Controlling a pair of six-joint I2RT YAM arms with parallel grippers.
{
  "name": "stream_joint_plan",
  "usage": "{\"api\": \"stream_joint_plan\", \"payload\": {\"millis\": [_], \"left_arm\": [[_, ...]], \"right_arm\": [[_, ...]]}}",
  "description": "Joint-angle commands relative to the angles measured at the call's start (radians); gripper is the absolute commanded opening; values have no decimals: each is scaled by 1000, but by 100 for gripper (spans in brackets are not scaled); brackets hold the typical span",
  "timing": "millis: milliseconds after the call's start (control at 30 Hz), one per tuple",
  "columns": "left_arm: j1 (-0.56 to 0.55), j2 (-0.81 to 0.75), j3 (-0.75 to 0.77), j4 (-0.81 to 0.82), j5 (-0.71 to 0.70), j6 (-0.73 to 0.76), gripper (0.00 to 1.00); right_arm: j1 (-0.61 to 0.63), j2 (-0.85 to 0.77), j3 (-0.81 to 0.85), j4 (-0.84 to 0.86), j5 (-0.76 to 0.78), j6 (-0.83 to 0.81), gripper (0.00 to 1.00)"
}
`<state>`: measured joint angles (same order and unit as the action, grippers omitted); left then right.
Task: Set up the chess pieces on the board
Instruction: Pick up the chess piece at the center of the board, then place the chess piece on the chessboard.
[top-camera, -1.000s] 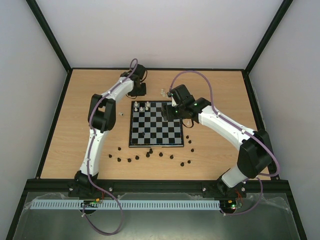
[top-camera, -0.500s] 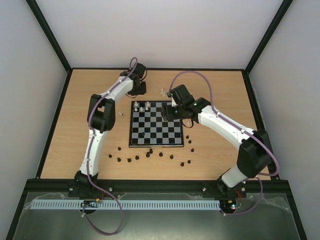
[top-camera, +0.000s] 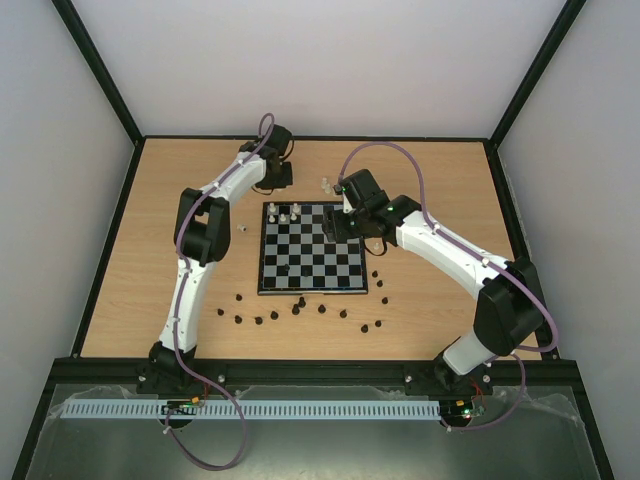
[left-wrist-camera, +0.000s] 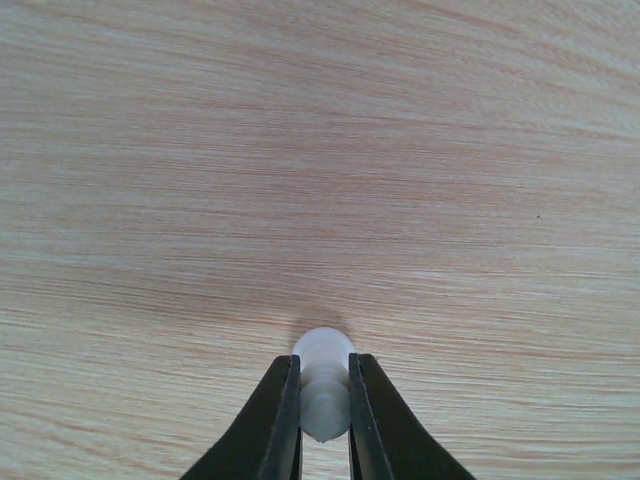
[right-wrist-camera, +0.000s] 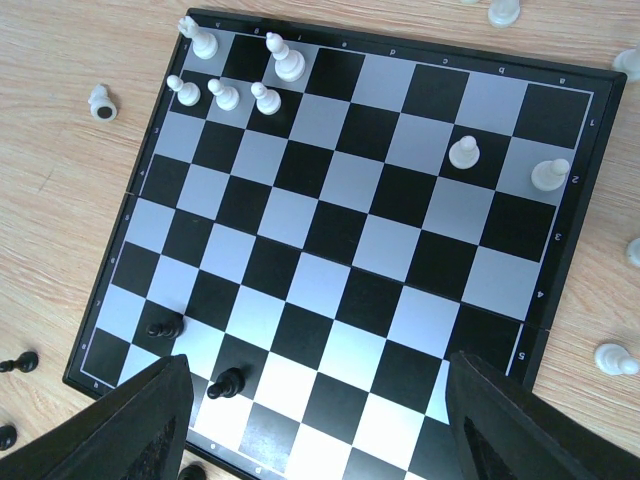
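Note:
The board (top-camera: 312, 262) lies mid-table. Several white chess pieces (right-wrist-camera: 225, 95) stand in one far corner of it, and two more (right-wrist-camera: 463, 152) stand near the other. Two black pawns (right-wrist-camera: 165, 326) stand near its front edge. My left gripper (top-camera: 283, 178) is low over the wood behind the board. In the left wrist view that left gripper (left-wrist-camera: 324, 372) is shut on a white piece (left-wrist-camera: 322, 352) resting on the table. My right gripper (right-wrist-camera: 318, 358) hangs open above the board's squares with nothing between its fingers (right-wrist-camera: 130, 420).
Loose black pieces (top-camera: 300, 310) are scattered on the table along the board's near edge and right side. Loose white pieces lie off the board: one (right-wrist-camera: 100, 102) by its left side, others (right-wrist-camera: 615, 358) beyond its right edge and behind it (top-camera: 326, 185).
The left gripper's jaws have closed onto the white piece. Both arms have stayed almost where they were.

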<state>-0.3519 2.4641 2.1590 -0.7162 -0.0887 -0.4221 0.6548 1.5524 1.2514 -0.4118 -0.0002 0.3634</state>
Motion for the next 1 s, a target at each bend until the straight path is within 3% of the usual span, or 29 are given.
{"api": "stream_joint_plan", "payload": {"millis": [0, 267, 567, 967], "left_arm": [[2, -39, 16, -17, -14, 0, 7], [-29, -178, -53, -46, -52, 11, 6], [-113, -333, -114, -96, 2, 40, 7], [-218, -295, -110, -91, 31, 32, 8]], "right_arm": [[5, 12, -6, 2, -8, -5, 70], [6, 0, -6, 3, -9, -4, 70], [6, -87, -24, 5, 80, 13, 70], [0, -258, -90, 58, 241, 47, 73]]}}
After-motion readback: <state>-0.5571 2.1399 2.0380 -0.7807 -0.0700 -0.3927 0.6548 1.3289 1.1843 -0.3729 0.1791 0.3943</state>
